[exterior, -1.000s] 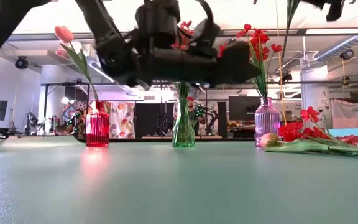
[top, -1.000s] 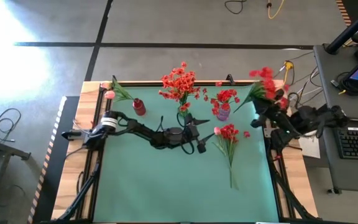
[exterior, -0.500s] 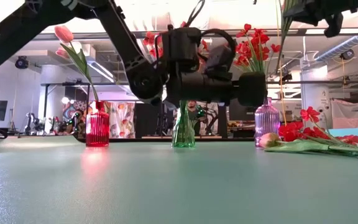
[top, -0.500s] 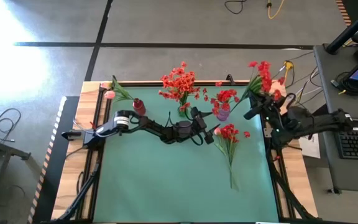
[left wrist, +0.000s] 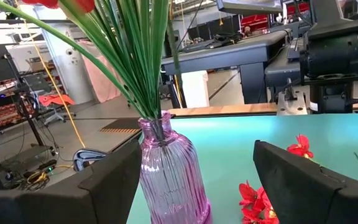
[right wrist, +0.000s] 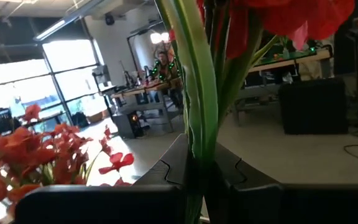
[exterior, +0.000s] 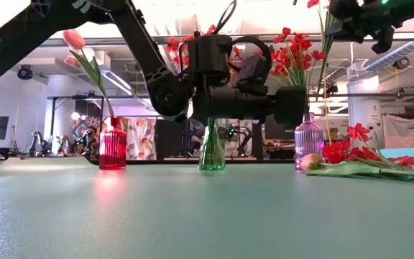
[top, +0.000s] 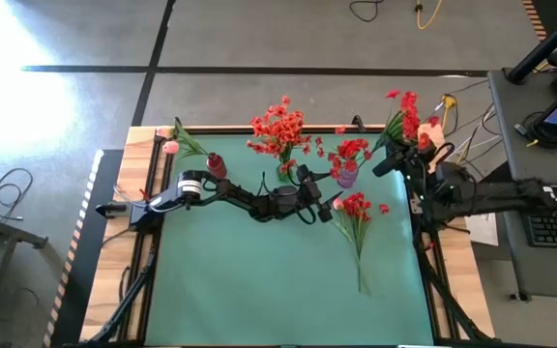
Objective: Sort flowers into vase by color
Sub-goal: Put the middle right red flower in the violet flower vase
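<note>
Three vases stand along the far edge. A red vase (top: 217,166) holds a pink tulip (top: 170,147). A green vase (top: 286,173) holds orange-red flowers (top: 278,126). A purple vase (top: 346,177) holds deep red flowers (top: 353,150). More red flowers (top: 356,213) lie flat on the green mat, stems toward the near edge. My left gripper (top: 323,203) hangs open and level beside them, and the purple vase (left wrist: 173,177) shows beyond its fingers, untouched. My right gripper (top: 393,160) is shut on a red bunch (top: 409,108), raised at the table's far right. My right gripper pinches the bunch's green stems (right wrist: 194,134) between its two fingers, which lie across the stems. The bunch is lifted clear of the table and stands roughly upright. Its blossoms (right wrist: 278,18) are above the fingers and its stem ends (exterior: 322,68) hang below.
The mat (top: 259,280) is bare toward its near edge and left side. A pink bud (exterior: 309,162) lies with the loose flowers. Cables and a desk with a keyboard (top: 554,222) sit beyond the table's right edge.
My left gripper has gone down and toward the table's right, up to the purple vase and the lying flowers, then stopped; it stays open. My right gripper has turned and come down a little, swinging its bunch more upright.
</note>
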{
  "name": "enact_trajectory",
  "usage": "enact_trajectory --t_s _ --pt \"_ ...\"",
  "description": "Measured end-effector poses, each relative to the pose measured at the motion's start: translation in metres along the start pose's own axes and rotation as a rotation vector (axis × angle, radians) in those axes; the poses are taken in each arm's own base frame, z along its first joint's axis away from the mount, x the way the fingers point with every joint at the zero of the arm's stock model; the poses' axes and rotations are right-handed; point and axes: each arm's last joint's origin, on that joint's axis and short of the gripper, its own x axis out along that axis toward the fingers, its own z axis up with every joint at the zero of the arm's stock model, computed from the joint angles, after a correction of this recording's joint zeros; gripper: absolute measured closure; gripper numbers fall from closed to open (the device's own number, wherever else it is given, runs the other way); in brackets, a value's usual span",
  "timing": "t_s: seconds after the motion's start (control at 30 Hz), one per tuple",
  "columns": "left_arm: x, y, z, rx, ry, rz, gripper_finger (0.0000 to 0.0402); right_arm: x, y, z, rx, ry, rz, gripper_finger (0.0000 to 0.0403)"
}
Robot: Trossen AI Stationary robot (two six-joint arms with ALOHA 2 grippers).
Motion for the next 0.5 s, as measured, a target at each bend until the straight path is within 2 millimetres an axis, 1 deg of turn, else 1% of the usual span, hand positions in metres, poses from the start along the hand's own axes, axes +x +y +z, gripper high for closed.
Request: enact_trajectory --t_s 0.23,0.37,0.5 --pt "0.000 0.000 0.000 -0.007 0.000 -0.001 0.0109 0.012 -0.002 -0.012 -0.004 -0.022 -0.031 0.0381" --pt "0.000 -0.001 0.001 -0.012 -0.001 -0.001 0.0109 0.017 -0.004 -0.021 -0.024 -0.011 -0.047 0.0381" --pt "0.000 -0.001 0.000 -0.023 0.007 -0.002 0.0109 0.018 -0.004 -0.024 -0.024 -0.006 -0.051 0.0381"
